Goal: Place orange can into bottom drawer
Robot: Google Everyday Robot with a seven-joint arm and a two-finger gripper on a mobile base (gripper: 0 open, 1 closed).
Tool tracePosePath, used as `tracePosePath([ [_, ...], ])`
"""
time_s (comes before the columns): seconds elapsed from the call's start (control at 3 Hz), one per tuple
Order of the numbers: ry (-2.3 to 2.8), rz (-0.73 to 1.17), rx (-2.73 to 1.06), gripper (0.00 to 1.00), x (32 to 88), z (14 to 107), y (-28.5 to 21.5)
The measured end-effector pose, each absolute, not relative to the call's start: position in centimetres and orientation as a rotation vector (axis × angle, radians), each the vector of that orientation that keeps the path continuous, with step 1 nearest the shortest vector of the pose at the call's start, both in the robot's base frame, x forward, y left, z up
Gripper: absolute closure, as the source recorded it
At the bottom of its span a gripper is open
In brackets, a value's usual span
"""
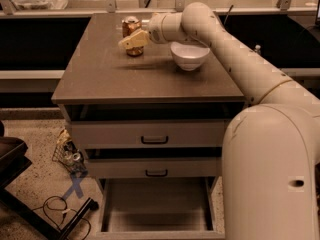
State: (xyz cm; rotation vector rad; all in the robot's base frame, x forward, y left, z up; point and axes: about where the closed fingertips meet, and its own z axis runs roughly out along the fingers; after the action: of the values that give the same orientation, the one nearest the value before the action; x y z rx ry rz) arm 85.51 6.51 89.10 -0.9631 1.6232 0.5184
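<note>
The orange can (131, 26) stands upright at the back left of the cabinet top (125, 79). My gripper (133, 40) reaches in from the right at the can's height and overlaps the can's lower front; I cannot tell whether it touches the can. The bottom drawer (155, 206) is pulled out at floor level below the cabinet, with a flat, bare interior.
A white bowl (189, 57) sits on the cabinet top just right of the can, under my arm. Two shallower drawers with black handles (154, 140) are slightly ajar. Cables and clutter (67, 154) lie on the floor to the left. Shelving runs behind.
</note>
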Motion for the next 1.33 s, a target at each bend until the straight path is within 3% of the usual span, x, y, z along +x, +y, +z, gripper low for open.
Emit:
tracePosePath([
  [1.33, 1.616, 0.546, -0.936, 0.95, 86.21, 88.87, 7.89],
])
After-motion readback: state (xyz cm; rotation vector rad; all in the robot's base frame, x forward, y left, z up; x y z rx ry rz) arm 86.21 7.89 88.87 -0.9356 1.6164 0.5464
